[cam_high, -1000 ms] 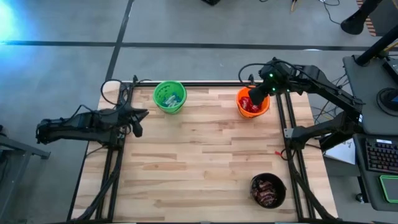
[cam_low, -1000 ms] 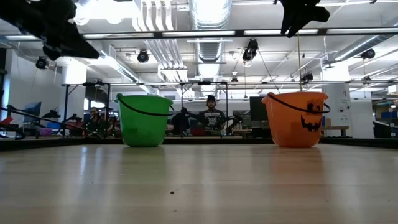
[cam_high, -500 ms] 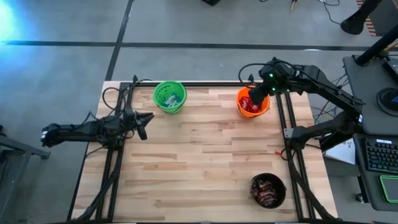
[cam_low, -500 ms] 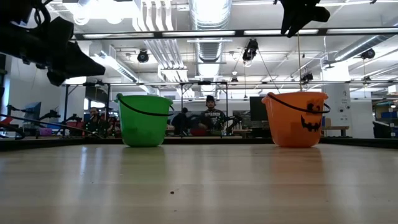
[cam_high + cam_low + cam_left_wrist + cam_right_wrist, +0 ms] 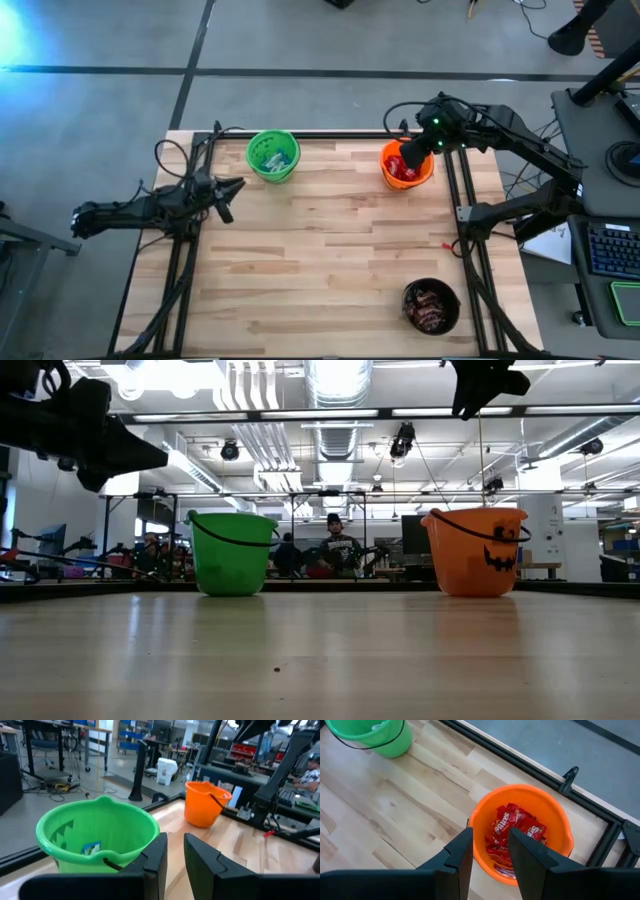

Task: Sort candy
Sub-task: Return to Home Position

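The right gripper is held part-open and empty over the orange bucket, seemingly after a drop. Red candy is piled inside. The left gripper, narrowly parted and empty, is parked near the green bucket.

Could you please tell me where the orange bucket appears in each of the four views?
High view: orange bucket, far right, under the right arm.
Low view: right of centre.
Left wrist view: beyond the green bucket.
Right wrist view: centre, holding red packets.
Shared landmark: green bucket.

You have two buckets along the table's far edge, one left, one right holding candy packets; a third bucket sits near-right.
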Available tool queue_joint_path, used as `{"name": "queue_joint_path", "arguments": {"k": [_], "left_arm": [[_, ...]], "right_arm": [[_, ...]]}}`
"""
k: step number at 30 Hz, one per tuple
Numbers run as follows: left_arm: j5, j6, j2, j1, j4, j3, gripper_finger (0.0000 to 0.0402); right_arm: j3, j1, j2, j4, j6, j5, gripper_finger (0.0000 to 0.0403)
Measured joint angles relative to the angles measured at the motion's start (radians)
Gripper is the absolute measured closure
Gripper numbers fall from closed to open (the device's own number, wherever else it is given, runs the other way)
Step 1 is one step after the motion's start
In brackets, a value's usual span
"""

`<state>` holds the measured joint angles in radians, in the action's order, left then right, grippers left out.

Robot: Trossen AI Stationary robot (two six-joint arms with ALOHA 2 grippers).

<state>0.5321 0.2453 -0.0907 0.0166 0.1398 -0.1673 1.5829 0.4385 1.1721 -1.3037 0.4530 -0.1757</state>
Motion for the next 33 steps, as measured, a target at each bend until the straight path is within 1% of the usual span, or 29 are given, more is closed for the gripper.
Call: {"name": "queue_joint_path", "arguments": {"k": [6,11,14,20,22,25,29,33], "left_arm": [[0.000,0.003,0.079,0.000,-0.019,0.051,0.0354],[-0.004,0.023,0.083,0.000,-0.142,0.131,0.0354],[-0.024,0.007,0.070,0.000,-0.167,0.137,0.0354],[-0.020,0.002,0.091,0.000,-0.186,0.144,0.0354],[-0.021,-0.018,0.091,0.000,-0.208,0.146,0.0354],[-0.020,-0.043,0.092,0.000,-0.249,0.145,0.0354],[-0.020,-0.045,0.091,0.000,-0.258,0.146,0.0354],[-0.020,-0.029,0.091,0.000,-0.256,0.146,0.0354]], "right_arm": [[0.000,0.000,0.000,-0.007,0.000,0.000,0.0289],[0.000,0.000,-0.002,-0.024,0.013,0.000,0.0287],[0.000,0.000,-0.003,-0.038,0.017,0.001,0.0291],[0.000,0.000,-0.006,-0.088,-0.001,-0.002,0.0300],[0.000,0.000,-0.008,-0.124,0.015,-0.008,0.0303],[0.000,-0.002,-0.019,-0.144,-0.012,-0.008,0.0305],[0.000,-0.011,-0.054,-0.087,-0.048,-0.006,0.0303],[0.000,-0.011,-0.126,0.035,-0.072,0.015,0.0306]]}}
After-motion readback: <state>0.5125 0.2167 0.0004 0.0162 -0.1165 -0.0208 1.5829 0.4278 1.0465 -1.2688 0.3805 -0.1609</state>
